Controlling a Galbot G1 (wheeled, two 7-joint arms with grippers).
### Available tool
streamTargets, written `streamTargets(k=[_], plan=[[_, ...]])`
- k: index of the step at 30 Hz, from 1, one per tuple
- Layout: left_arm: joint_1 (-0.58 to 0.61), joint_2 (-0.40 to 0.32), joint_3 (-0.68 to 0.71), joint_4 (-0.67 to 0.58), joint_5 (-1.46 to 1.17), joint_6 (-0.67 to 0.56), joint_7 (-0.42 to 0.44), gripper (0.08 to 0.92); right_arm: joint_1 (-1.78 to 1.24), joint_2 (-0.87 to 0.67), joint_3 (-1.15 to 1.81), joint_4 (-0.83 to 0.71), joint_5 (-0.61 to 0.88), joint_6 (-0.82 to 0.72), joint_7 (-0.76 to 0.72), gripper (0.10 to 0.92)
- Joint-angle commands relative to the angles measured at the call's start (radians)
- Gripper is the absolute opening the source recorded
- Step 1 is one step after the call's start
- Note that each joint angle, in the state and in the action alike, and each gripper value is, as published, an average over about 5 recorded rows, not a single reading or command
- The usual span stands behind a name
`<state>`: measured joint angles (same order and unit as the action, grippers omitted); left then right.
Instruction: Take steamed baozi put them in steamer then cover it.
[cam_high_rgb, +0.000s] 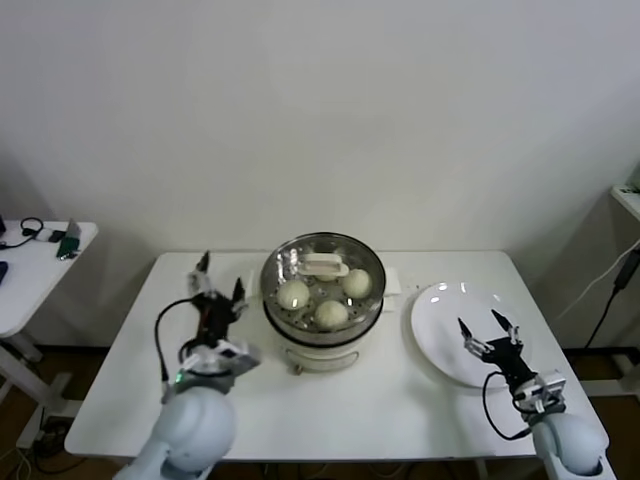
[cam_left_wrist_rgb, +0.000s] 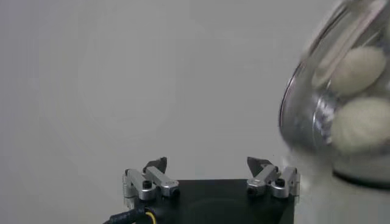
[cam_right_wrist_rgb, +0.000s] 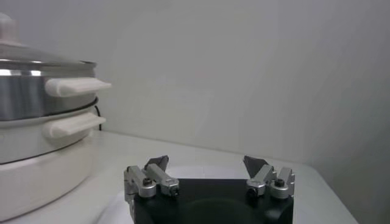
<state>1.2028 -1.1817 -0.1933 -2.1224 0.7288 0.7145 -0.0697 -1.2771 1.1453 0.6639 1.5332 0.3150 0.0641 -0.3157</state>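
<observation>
The left tool (cam_high_rgb: 220, 290) hovers over the counter (cam_high_rgb: 120, 380) near its left edge, just beside the steamer (cam_high_rgb: 322, 335). Its two fingers are spread wide and hold nothing. In the left wrist view the same tool (cam_left_wrist_rgb: 210, 167) shows both fingers apart, with the curved glass of the cover (cam_left_wrist_rgb: 304, 115) close by and pale buns blurred behind it.

The right tool (cam_high_rgb: 489, 327) hangs above the white plate (cam_high_rgb: 440, 310) near the counter's right edge, fingers also spread wide and empty. The right wrist view shows this tool (cam_right_wrist_rgb: 209, 164) open, with the steamer (cam_right_wrist_rgb: 30, 91) off to one side.

The steamer sits at the middle of the counter, a shiny steel basket on a white pot base. The clear cover (cam_high_rgb: 322, 275) rests on top of it, its pale handle toward the far edge. Through the glass, three steamed baozi (cam_high_rgb: 331, 313) are visible inside the basket; a fourth can partly be made out under the handle.

A second small table (cam_high_rgb: 40, 270) stands beyond the counter's left edge, carrying a few small dark items.
</observation>
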Motion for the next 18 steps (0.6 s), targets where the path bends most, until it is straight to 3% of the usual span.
streamTargets(k=[1, 4, 8, 18], plan=[[0.402, -0.232, -0.449, -0.012, -0.568, -0.737, -0.141, 0.823, -0.042, 0.014, 0.011, 0.065, 0.001, -0.010, 0.001, 0.823], [0.443, -0.295, -0.492, 0.063, -0.610, -0.828, -0.108, 0.823, -0.063, 0.019, 0.020, 0.085, 0.001, -0.010, 0.000, 0.823], [0.457, -0.312, -0.512, 0.158, -0.663, -0.901, -0.076, 0.823, -0.083, 0.025, 0.025, 0.102, 0.001, -0.004, 0.002, 0.823], [0.445, -0.318, -0.507, 0.215, -0.696, -0.919, -0.021, 0.823, -0.087, 0.046, 0.026, 0.114, -0.001, 0.008, 0.004, 0.823]])
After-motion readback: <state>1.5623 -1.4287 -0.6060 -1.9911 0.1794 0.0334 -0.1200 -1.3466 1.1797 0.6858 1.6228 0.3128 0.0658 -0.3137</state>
